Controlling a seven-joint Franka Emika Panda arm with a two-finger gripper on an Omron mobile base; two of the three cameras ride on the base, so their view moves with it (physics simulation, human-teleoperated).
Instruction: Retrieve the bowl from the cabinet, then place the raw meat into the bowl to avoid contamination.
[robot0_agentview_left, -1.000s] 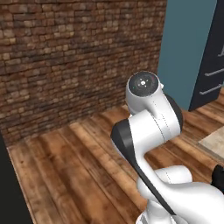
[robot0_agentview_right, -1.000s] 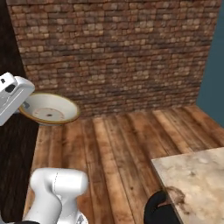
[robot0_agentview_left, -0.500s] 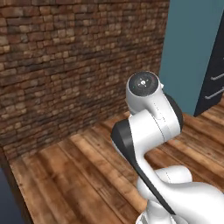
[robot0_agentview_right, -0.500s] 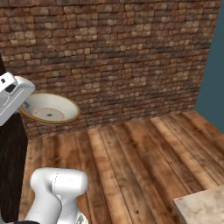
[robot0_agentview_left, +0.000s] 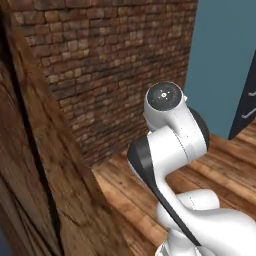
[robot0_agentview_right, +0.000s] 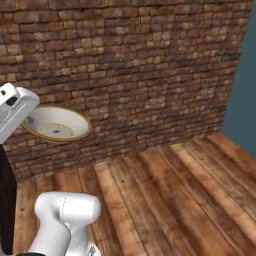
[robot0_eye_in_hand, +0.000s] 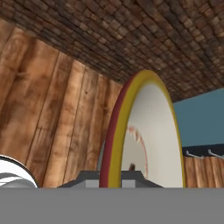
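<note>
Plank wood floor (robot0_agentview_right: 170, 195); rough brick wall (robot0_agentview_right: 140, 75); gripper (robot0_eye_in_hand: 110, 177) clamped on rim of round, shallow, smooth bowl (robot0_agentview_right: 56, 124).

I see no words, numbers, labels or signs that can be read.
</note>
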